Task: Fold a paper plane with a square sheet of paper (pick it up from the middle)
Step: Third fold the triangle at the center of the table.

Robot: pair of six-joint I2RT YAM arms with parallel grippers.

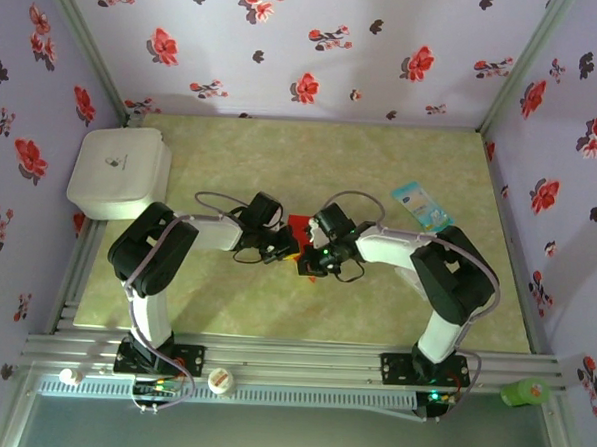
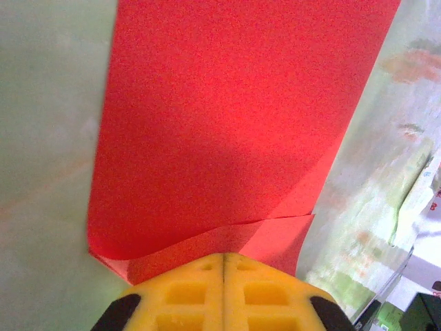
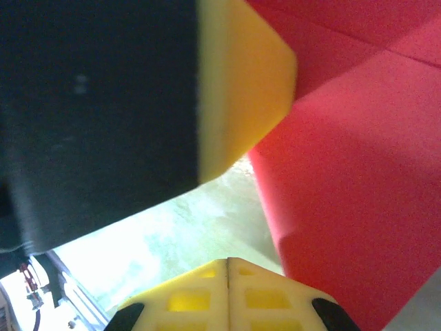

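While my left claw, closed, touches the near edge of the folded red sheet, my right claw, closed empty, sits beside it.

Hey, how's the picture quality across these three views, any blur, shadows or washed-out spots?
Top external: evenly lit but soft, the red paper small at centre. Left wrist: the paper is fairly sharp, a shadow band across its lower part, background at right blurred. Right wrist: a black-and-yellow finger near the lens is out of focus, the table below it washed out.
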